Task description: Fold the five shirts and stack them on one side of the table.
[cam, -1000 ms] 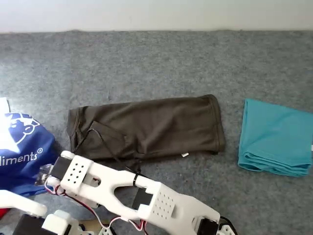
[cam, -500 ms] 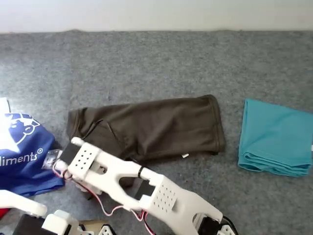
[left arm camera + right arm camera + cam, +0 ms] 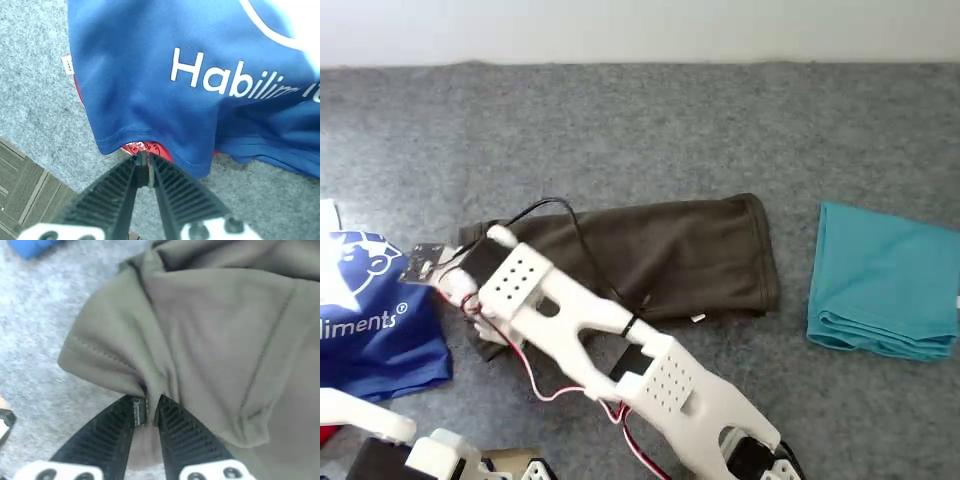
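Right of frame, done: folded teal shirt point(image 3: 885, 295)
Centre, underway: brown shirt point(image 3: 690, 250), pinched by right gripper point(image 3: 148, 412)
Left, pending: blue shirt point(image 3: 370, 330); left gripper point(image 3: 144, 165) closed

Bare grey mat point(image 3: 795, 200) separates brown shirt point(image 3: 690, 250) from teal shirt point(image 3: 880, 280).

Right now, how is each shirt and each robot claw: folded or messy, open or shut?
Dark olive-brown cotton shirt: part folded into a long strip, one end pinched.
Teal cloth shirt: neatly folded, lying by itself.
Blue printed shirt: not folded, rumpled.
Right gripper: shut on the olive shirt's edge.
Left gripper: shut, at the blue shirt's hem.
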`<move>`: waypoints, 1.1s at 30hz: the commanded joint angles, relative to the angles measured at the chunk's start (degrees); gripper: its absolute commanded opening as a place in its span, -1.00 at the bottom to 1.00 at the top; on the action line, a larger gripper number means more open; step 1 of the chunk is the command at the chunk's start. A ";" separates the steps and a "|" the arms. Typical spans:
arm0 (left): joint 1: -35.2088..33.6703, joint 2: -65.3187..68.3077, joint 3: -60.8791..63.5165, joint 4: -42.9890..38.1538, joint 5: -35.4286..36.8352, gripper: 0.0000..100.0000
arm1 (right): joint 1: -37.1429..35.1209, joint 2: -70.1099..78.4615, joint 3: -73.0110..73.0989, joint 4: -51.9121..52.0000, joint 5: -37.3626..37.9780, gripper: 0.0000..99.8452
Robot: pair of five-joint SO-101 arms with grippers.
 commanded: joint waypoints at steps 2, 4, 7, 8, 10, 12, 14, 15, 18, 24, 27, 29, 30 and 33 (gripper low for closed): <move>0.44 -0.44 -1.54 -0.53 0.44 -0.97 | 5.23 -3.82 -2.02 -2.77 1.32 -0.98; 0.44 -0.44 -1.54 -0.53 0.44 -0.97 | 7.25 -3.82 -2.02 -5.23 1.41 -0.98; 0.44 -0.44 -1.54 -0.53 0.44 -0.97 | 9.45 -3.82 -2.02 -8.13 1.41 -0.97; 0.44 -0.44 -1.54 -0.53 0.44 -0.97 | 9.98 -3.74 -2.02 -8.92 1.41 -0.94; 0.44 -0.44 -1.45 -0.53 0.44 -0.97 | 10.86 -3.65 -2.02 -10.42 1.32 -0.77; 0.44 -0.35 -1.36 -0.44 0.44 -0.97 | 11.56 -3.65 -1.93 -12.00 1.14 -0.57; 0.44 -0.35 -1.36 -0.35 0.44 -0.97 | 12.18 -3.65 -1.76 -13.76 1.05 -0.46; 0.44 -0.35 -1.36 -0.26 0.44 -0.97 | 12.44 -3.21 -1.67 -14.55 1.32 -0.46; 0.44 -0.35 -1.27 -0.26 0.44 -0.97 | 13.67 -0.22 -2.02 -15.08 1.41 -0.52; 0.44 -0.35 -1.27 -0.26 0.44 -0.97 | 14.29 0.57 -7.12 -8.31 1.41 -0.74; 0.44 -0.35 -1.27 -0.26 0.44 -0.97 | 13.67 0.13 -14.15 -3.12 1.41 -0.96; 0.44 -0.35 -1.27 -0.26 0.44 -0.97 | 13.14 0.57 -18.29 0.40 1.41 -0.97; 0.44 -0.35 -1.27 -0.26 0.44 -0.97 | 12.53 0.57 -19.69 1.98 1.23 -0.95; 0.44 -0.35 -1.27 -0.26 0.44 -0.97 | 11.47 0.04 -17.32 2.42 1.05 -0.98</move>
